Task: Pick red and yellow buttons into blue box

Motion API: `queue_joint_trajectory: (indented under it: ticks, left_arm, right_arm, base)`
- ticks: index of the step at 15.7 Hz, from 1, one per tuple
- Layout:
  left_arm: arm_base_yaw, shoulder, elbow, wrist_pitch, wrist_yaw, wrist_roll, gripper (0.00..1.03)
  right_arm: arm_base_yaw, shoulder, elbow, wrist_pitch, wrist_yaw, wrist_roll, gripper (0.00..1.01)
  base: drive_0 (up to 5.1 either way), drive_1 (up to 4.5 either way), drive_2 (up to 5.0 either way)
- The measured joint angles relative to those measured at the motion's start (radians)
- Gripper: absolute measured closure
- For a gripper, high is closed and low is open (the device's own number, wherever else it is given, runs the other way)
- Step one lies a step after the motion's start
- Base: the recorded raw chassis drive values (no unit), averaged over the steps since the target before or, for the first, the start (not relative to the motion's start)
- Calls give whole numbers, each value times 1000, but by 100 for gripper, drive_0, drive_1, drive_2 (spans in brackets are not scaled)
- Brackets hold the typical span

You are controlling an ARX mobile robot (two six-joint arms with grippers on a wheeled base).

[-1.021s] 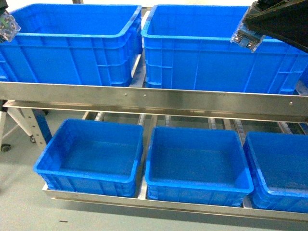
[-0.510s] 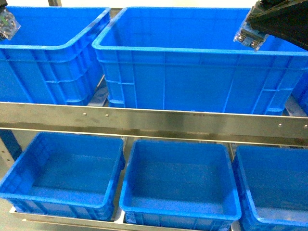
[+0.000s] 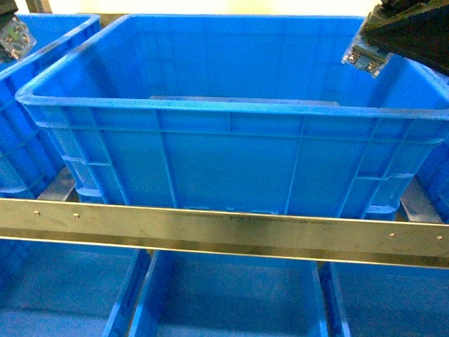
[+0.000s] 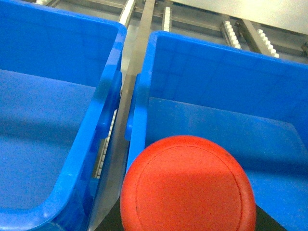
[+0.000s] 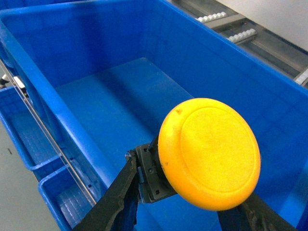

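Now both buttons hang over the blue box, ready to drop.

From the head, the blue box (image 3: 231, 151) sits on a metal shelf (image 3: 224, 228), with the left gripper (image 3: 12, 35) and right gripper (image 3: 365, 55) up at the corners. By the left wrist, the red button (image 4: 187, 185) fills the bottom; it looks held, but I cannot tell how the gripper grips. By the right wrist, the gripper is clenched on the yellow button (image 5: 209, 154) above the box floor. Bring the red one well inside the rim, then let go low.

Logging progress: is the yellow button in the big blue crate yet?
Not yet. The yellow button sits clamped in the right gripper, held above the blue crate, whose visible floor is bare.
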Motion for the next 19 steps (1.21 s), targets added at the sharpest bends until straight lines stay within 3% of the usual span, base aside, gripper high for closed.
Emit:
queue_joint_trajectory:
  ticks: [16, 19]
  left_arm:
    - [1, 5, 0, -6, -1, 0, 79]
    - [1, 4, 0, 0, -1, 0, 79]
  right_arm:
    - [1, 6, 0, -2, 2, 0, 66]
    - [4, 59, 54, 29, -34, -1, 66]
  base:
    - [8, 31, -15]
    - [0, 0, 0]
